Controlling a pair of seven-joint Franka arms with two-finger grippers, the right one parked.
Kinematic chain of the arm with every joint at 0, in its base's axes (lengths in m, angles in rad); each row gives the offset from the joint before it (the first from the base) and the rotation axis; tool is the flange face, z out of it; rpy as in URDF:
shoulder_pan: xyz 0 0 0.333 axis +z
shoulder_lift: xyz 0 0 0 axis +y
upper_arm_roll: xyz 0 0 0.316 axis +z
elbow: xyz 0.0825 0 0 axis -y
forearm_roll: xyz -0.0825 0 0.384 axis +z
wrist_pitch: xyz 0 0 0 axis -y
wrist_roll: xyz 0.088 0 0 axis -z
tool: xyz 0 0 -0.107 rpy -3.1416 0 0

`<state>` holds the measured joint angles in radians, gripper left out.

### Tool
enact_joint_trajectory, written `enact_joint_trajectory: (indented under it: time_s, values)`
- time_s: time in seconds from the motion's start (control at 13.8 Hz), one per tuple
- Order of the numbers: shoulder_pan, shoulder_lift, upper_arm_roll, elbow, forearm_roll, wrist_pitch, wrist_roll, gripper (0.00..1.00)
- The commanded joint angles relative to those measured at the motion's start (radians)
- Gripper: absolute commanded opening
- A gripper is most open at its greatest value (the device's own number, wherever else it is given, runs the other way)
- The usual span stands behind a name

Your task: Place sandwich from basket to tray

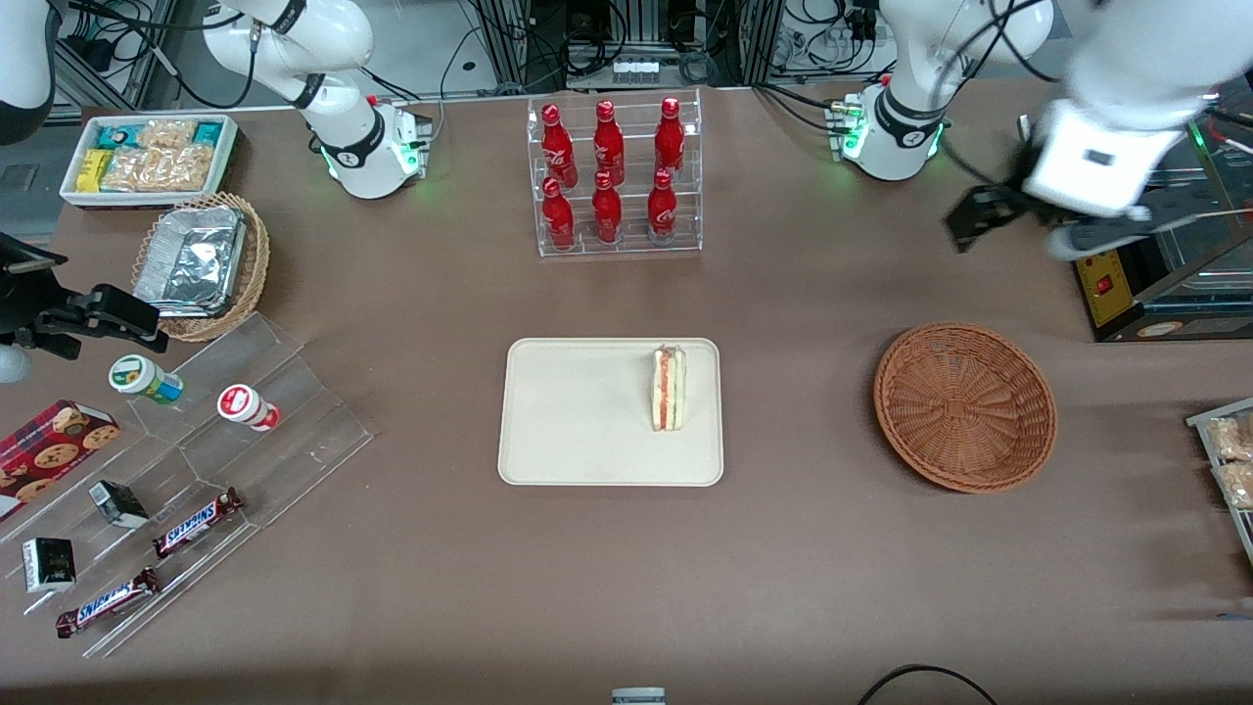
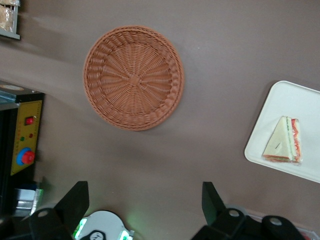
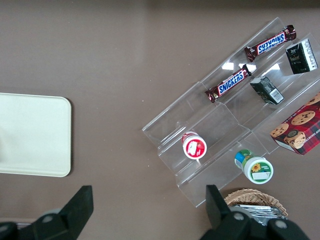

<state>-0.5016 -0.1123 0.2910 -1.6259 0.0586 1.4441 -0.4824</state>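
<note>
We see a big brown desk (image 1: 803,587) with snacks and drinks set around it. In the middle of the front view lies the cream tray (image 1: 578,431). The sandwich (image 1: 669,388) lies on the tray, close to the edge that faces the basket (image 1: 964,406). The round brown basket sits on the desk toward the working arm's end, well apart from the tray, and it has nothing in it. The claw (image 1: 979,217) hangs in the air at the upper right of the front view, farther from the front camera than the basket. Its two black fingers (image 2: 75,202) are spread wide and hold nothing. They touch nothing. A clear rack of red bottles (image 1: 612,176) stands at the top middle of the front view.
</note>
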Motion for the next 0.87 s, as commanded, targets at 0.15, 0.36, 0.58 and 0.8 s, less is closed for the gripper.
enact_joint_trajectory:
  time_s: [0.15,0.36,0.58,0.8]
  values:
    - [0.275,-0.044,-0.085,-0.035,-0.092,-0.021,0.287,1.0]
    - [0.527,-0.024,-0.336,-0.032,-0.092,-0.021,0.36,1.0]
    - [0.563,0.003,-0.417,-0.019,-0.082,-0.016,0.355,1.0]
    - [0.563,0.04,-0.437,0.023,-0.086,-0.024,0.363,1.0]
